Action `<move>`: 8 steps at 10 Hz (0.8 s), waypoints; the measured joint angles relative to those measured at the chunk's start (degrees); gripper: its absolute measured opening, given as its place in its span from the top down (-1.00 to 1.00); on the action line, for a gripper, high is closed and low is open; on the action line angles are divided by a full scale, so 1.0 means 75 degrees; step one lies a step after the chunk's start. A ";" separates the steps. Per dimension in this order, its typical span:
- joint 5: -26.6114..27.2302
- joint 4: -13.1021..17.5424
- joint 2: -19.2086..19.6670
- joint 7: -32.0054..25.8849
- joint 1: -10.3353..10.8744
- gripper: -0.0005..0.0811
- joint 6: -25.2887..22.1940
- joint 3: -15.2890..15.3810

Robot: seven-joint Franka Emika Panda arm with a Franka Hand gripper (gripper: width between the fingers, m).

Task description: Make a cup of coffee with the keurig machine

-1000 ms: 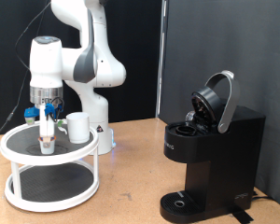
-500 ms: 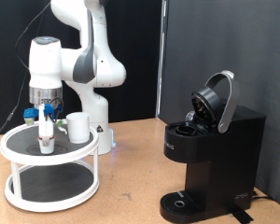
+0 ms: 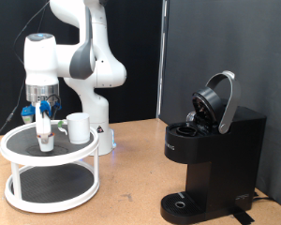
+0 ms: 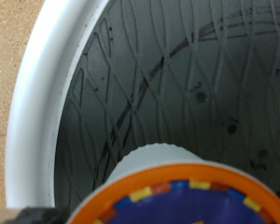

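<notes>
My gripper [image 3: 45, 120] hangs over the top tier of a white two-tier round stand [image 3: 19, 148] at the exterior view's left. It is shut on a small coffee pod [image 3: 47, 136], held just above the tier's dark surface. The wrist view shows the pod's white body and orange-rimmed blue top [image 4: 177, 191] close up. The cup [image 3: 79, 127], a white mug, stands on the same tier, just to the exterior view's right of the gripper. The keurig machine [image 3: 215, 150] stands at the exterior view's right with its domed lid [image 3: 218, 98] raised.
The stand's white rim [image 4: 47, 103] and dark mesh floor [image 4: 196, 84] fill the wrist view. The robot's base [image 3: 96, 122] stands behind the stand. Bare wooden table [image 3: 131, 178] lies between the stand and the machine. The machine's round drip tray [image 3: 181, 202] carries nothing.
The gripper has shifted a little up, with the pod in it. The mug and the machine have not moved.
</notes>
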 joint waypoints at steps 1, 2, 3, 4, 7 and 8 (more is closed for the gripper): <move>0.0110 0.0088 -0.0116 -0.0105 0.0000 0.02 -0.0229 -0.0004; 0.0168 0.0165 -0.0239 -0.0180 0.0000 0.02 -0.0457 -0.0005; 0.0191 0.0248 -0.0364 -0.0227 -0.0002 0.02 -0.0721 -0.0005; 0.0207 0.0315 -0.0494 -0.0244 -0.0002 0.02 -0.0976 -0.0006; 0.0710 0.0372 -0.0519 -0.0369 0.0016 0.02 -0.1100 -0.0011; 0.1123 0.0518 -0.0595 -0.0455 0.0059 0.02 -0.1254 -0.0016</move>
